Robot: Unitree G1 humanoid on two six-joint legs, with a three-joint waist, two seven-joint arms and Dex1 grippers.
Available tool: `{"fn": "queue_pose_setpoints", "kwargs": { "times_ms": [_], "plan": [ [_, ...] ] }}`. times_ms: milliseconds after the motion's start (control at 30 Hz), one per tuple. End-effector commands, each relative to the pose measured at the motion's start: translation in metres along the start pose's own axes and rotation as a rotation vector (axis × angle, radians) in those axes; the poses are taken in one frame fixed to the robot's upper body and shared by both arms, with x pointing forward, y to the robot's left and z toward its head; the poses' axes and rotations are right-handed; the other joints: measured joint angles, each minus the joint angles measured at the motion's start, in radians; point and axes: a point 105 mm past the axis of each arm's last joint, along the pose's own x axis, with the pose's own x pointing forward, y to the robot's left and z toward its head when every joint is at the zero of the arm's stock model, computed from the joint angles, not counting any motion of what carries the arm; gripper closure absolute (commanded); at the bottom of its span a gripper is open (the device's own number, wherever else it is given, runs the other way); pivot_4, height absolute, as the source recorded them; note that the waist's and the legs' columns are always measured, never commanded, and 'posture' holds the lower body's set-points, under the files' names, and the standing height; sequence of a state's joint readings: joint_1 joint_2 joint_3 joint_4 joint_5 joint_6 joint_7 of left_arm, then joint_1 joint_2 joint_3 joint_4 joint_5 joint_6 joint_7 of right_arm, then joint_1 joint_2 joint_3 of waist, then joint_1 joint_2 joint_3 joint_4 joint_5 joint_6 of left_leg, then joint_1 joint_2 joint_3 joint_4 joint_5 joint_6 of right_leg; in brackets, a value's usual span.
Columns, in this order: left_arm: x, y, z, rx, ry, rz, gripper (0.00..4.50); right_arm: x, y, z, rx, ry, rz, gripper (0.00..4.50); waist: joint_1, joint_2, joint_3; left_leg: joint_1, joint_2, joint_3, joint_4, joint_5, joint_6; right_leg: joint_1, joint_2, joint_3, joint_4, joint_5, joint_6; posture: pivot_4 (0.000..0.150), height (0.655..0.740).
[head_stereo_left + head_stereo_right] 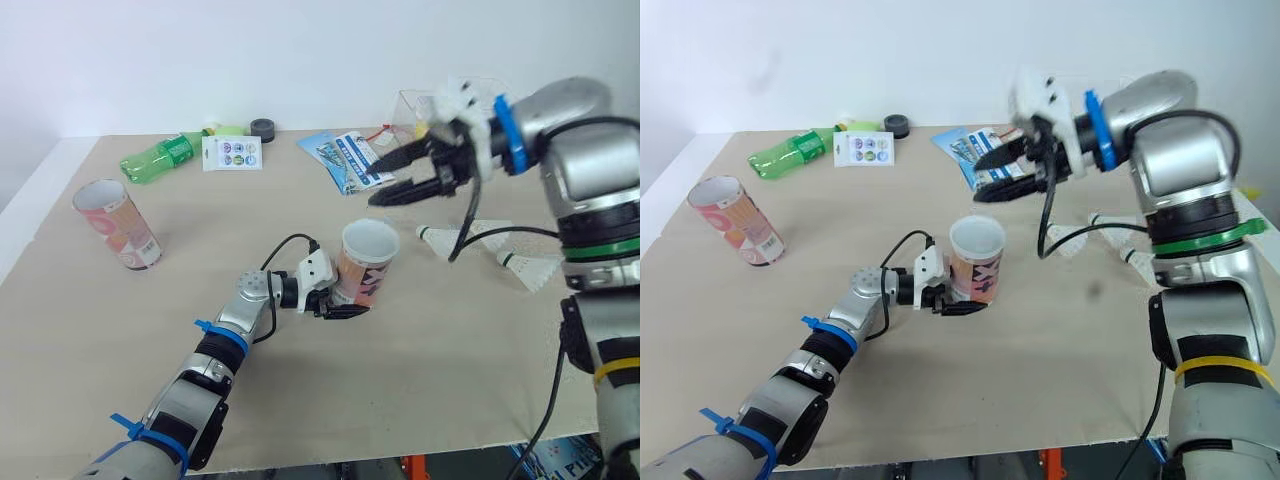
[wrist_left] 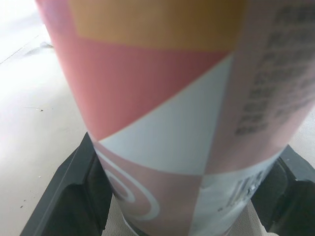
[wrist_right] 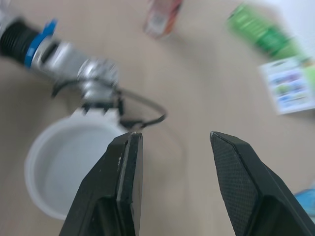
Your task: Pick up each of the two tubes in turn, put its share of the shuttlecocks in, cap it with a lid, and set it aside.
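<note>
A pink patterned tube (image 1: pixel 364 262) stands upright mid-table with its mouth open, and my left gripper (image 1: pixel 343 306) is shut on its lower part. In the left wrist view the tube (image 2: pixel 167 113) sits between both fingers (image 2: pixel 74 191). My right gripper (image 1: pixel 388 186) hovers open and empty above and just right of the tube's mouth (image 3: pixel 69 167). Three white shuttlecocks (image 1: pixel 445 238) (image 1: pixel 527 268) lie on the table to the right. A second tube (image 1: pixel 115 225) stands at the far left. A black lid (image 1: pixel 263 128) rests at the back edge.
A green bottle (image 1: pixel 155 160) and a sticker card (image 1: pixel 232 152) lie at the back left. A blue packet (image 1: pixel 345 160) and a clear box (image 1: pixel 410 108) sit at the back right, under my right arm. The table's front edge (image 1: pixel 400 450) is close.
</note>
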State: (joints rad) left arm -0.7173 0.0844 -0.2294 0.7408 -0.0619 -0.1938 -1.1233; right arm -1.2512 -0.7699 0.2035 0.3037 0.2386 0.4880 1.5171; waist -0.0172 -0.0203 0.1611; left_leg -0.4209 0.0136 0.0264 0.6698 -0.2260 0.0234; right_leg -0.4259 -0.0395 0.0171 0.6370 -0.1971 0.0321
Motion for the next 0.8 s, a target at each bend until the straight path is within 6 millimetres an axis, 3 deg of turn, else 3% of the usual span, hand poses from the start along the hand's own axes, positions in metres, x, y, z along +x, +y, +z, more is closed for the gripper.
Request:
{"fn": "queue_pose_setpoints", "kwargs": {
  "times_ms": [33, 133, 233, 267, 800],
  "plan": [
    [-0.001, -0.013, -0.022, -0.055, 0.067, -0.04, 1.21, -0.013, 0.005, 0.021, 0.009, -0.099, -0.026, 2.1, 0.0, 0.0, 0.0, 0.0, 0.0, 0.0, 0.0, 0.0, 0.0, 0.0, 0.0, 0.0, 0.0, 0.0, 0.0, 0.15, 0.74],
    [-0.001, -0.014, -0.023, -0.055, 0.068, -0.044, 1.21, -0.01, 0.026, 0.015, 0.037, -0.124, 0.022, 2.85, 0.0, 0.0, 0.0, 0.0, 0.0, 0.0, 0.0, 0.0, 0.0, 0.0, 0.0, 0.0, 0.0, 0.0, -0.001, 0.15, 0.74],
    [0.0, -0.014, -0.022, -0.055, 0.068, -0.046, 1.21, -0.002, 0.042, 0.009, 0.04, -0.106, 0.053, 4.2, 0.0, 0.0, 0.0, 0.0, 0.0, -0.001, -0.001, 0.0, 0.0, 0.0, 0.0, 0.0, 0.0, -0.001, -0.001, 0.15, 0.74],
    [0.0, -0.014, -0.022, -0.055, 0.067, -0.047, 1.21, 0.0, 0.045, 0.007, 0.046, -0.1, 0.06, 4.44, 0.0, 0.0, 0.0, 0.0, 0.0, -0.001, 0.0, 0.0, 0.0, 0.0, 0.0, 0.0, 0.0, -0.001, -0.001, 0.15, 0.74],
    [0.0, -0.016, -0.022, -0.068, 0.06, -0.05, 1.21, 0.018, 0.072, -0.001, 0.093, -0.062, 0.169, 4.44, 0.0, 0.0, 0.0, 0.0, 0.0, -0.001, 0.0, 0.0, 0.0, 0.0, 0.001, 0.0, 0.0, -0.001, 0.0, 0.15, 0.74]
  ]
}}
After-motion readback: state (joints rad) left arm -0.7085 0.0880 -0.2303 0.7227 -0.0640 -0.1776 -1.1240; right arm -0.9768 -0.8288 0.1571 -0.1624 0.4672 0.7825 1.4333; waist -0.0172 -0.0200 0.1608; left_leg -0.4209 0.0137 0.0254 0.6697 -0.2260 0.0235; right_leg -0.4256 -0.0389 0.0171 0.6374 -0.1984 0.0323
